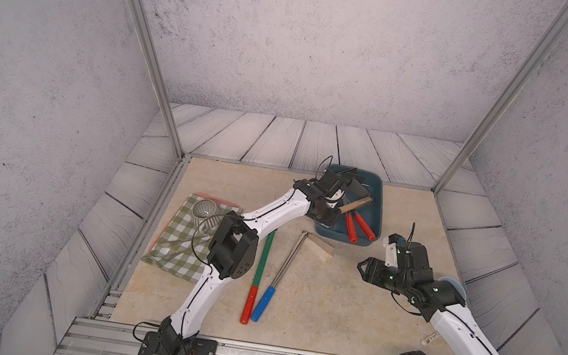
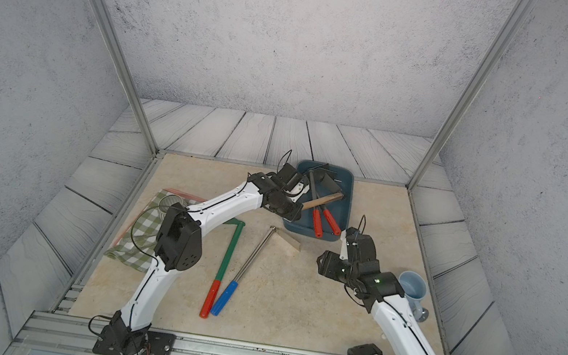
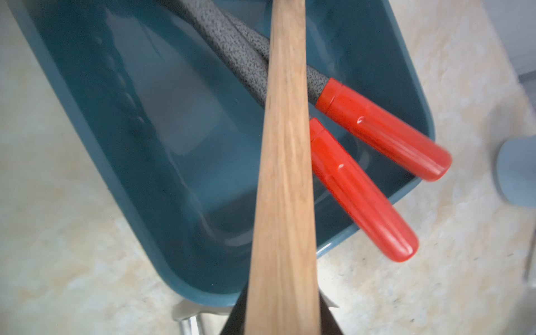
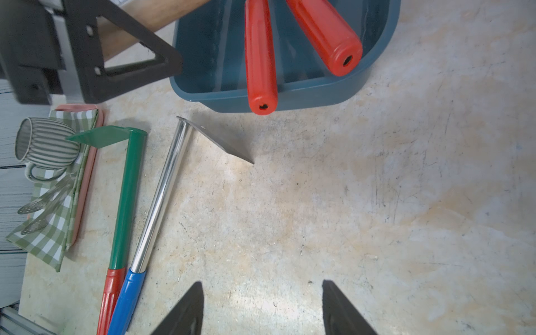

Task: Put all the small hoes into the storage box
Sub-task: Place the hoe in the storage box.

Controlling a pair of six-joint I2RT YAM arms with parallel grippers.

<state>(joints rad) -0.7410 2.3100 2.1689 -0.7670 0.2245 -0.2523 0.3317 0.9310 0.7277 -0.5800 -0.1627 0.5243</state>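
Observation:
The storage box [image 1: 380, 216] [image 2: 349, 205] is a dark teal tub at the back of the table. The small hoe's wooden handle [image 1: 356, 203] [image 2: 325, 199] slants across the box, its dark metal head end down near the box's far wall. My left gripper [image 1: 339, 206] [image 2: 303, 205] is at the box's near left rim and shut on that handle. In the left wrist view the handle [image 3: 285, 174] runs out from between the black fingers [image 3: 282, 304] over the box [image 3: 95, 150]. My right gripper [image 1: 364, 268] [image 4: 262, 282] hovers open over bare table, in front of the box [image 4: 304, 92].
Two red-handled tools [image 1: 359, 228] [image 4: 261, 58] lie in the box, their grips over its near rim. A green hoe [image 1: 265, 255] and a chrome hoe with a blue grip [image 1: 287, 263] lie mid-table. A checked cloth [image 1: 183, 251] with a striped mug [image 1: 204, 212] lies left. A blue cup [image 2: 411, 287] stands right.

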